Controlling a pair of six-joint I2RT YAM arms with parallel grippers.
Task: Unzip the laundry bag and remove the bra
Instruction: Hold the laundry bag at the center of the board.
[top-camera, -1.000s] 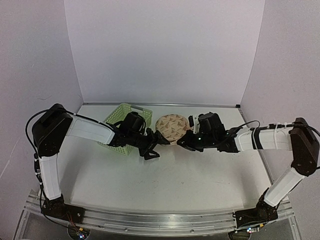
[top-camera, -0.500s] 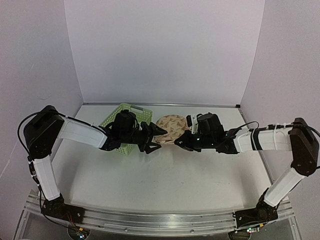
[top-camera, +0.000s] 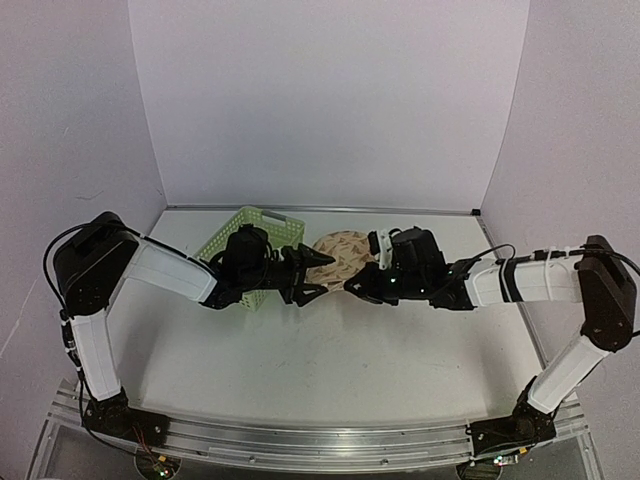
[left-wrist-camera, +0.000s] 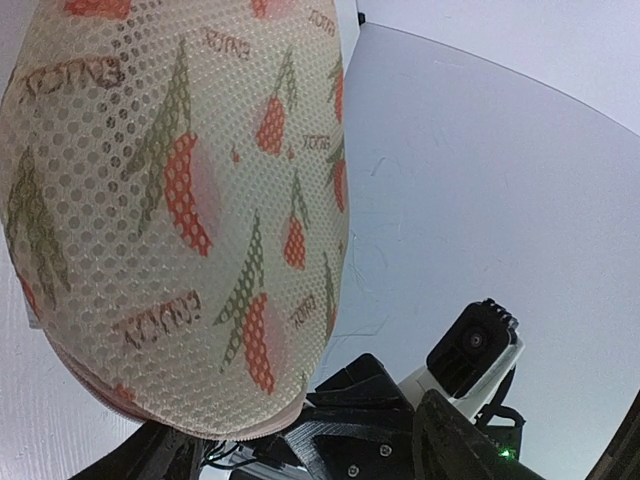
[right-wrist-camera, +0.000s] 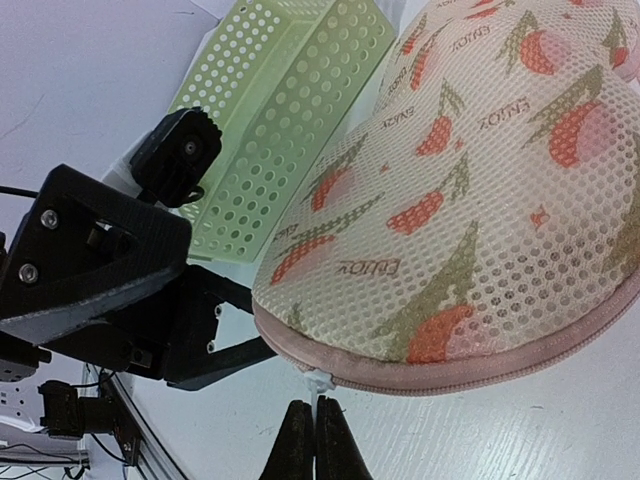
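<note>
The laundry bag (top-camera: 340, 252) is a beige mesh pouch with red and green motifs, lying on the table beside the basket. It fills the left wrist view (left-wrist-camera: 180, 190) and the right wrist view (right-wrist-camera: 480, 190). A pink zip runs along its lower edge (right-wrist-camera: 480, 365). My right gripper (right-wrist-camera: 314, 412) is shut on the small white zipper pull (right-wrist-camera: 321, 385) at the bag's near end; it also shows in the top view (top-camera: 352, 292). My left gripper (top-camera: 312, 275) is open, its fingers (left-wrist-camera: 445, 440) on either side of the bag's left end. The bra is hidden.
A light green slotted basket (top-camera: 238, 252) stands left of the bag, behind my left arm; it also shows in the right wrist view (right-wrist-camera: 290, 100). White walls close the back and sides. My two grippers (right-wrist-camera: 100, 270) are close together at the bag's front.
My left gripper has moved up and back to the bag's left end. My right gripper has shifted slightly left, to the bag's front edge.
</note>
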